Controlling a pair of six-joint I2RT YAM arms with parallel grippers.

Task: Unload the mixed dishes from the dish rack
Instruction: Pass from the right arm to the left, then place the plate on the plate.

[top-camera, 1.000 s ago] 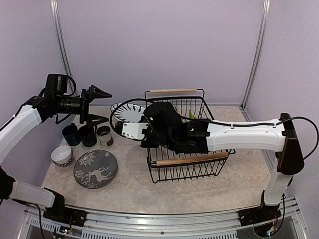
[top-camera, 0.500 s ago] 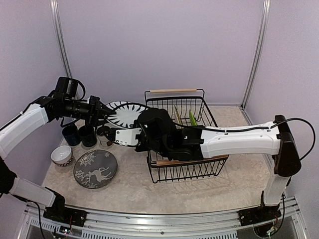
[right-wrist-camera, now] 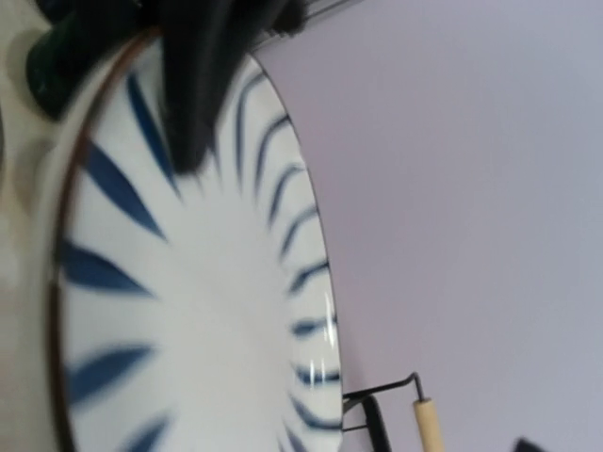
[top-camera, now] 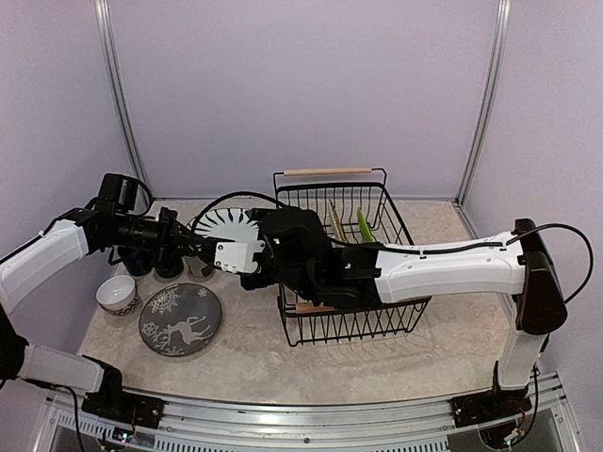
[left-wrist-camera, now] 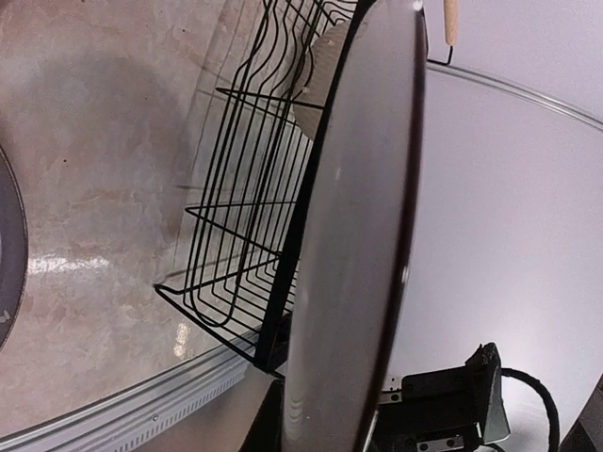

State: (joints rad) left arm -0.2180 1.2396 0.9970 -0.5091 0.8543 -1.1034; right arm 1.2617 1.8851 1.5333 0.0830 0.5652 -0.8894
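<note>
The black-and-white striped plate [top-camera: 231,224] hangs on edge above the table, left of the dish rack [top-camera: 377,311]. My left gripper [top-camera: 195,247] is shut on the plate's left rim. In the left wrist view the plate [left-wrist-camera: 358,235] runs edge-on down into the jaws. One dark left finger [right-wrist-camera: 193,85] lies across the striped face of the plate [right-wrist-camera: 188,301] in the right wrist view. My right gripper [top-camera: 226,247] sits at the plate's lower rim, open, and none of its own fingers show on the plate. A lime-green plate [top-camera: 363,224] stands in the rack.
On the table at the left lie a grey dish with a deer pattern [top-camera: 180,319], a small patterned bowl [top-camera: 117,293] and dark mugs [top-camera: 134,254], partly behind the left arm. The rack [left-wrist-camera: 245,217] and its wooden handle [right-wrist-camera: 426,424] are close to the plate.
The right arm held the plate steady, left of the rack. The left gripper came in from the left and shut on the plate's rim, and the right gripper opened.
</note>
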